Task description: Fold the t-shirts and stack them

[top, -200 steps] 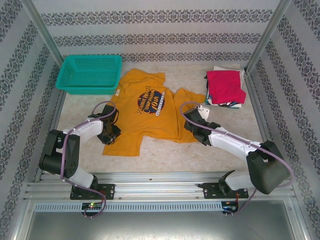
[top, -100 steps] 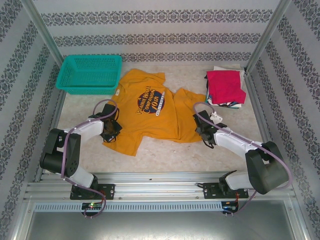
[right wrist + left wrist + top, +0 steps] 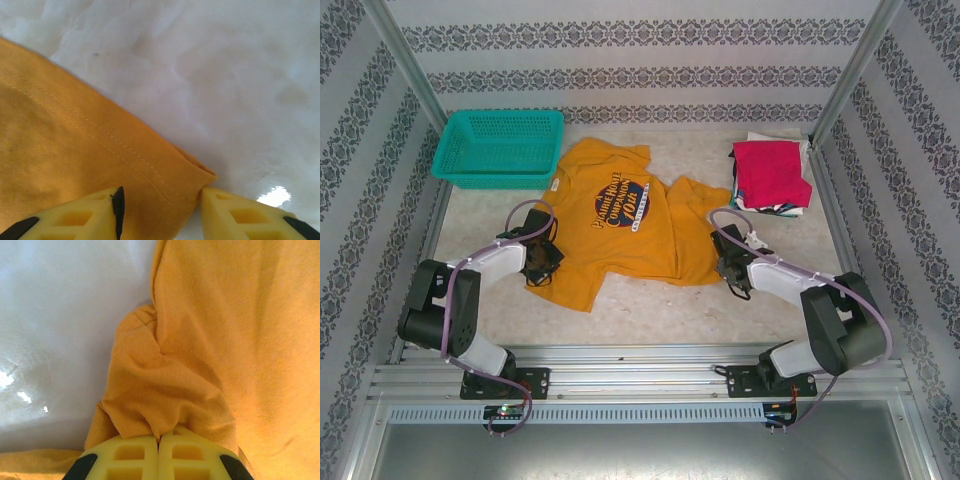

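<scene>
Currently L gripper [image 3: 159, 452] is pinching bunched cloth of mustard-orange shirt [image 3: 620, 225], lying at table [image 3: 650, 320] ctr. R gripper [image 3: 160, 202] is closing, straddling hem corner at 4 o'clock. Crimson-red shirt [image 3: 770, 170] is lying folded at 2 o'clock.

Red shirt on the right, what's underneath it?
White cloth pokes out behind and beside the red shirt, with darker edges at its near side. How many shirts lie below is hidden.
</scene>
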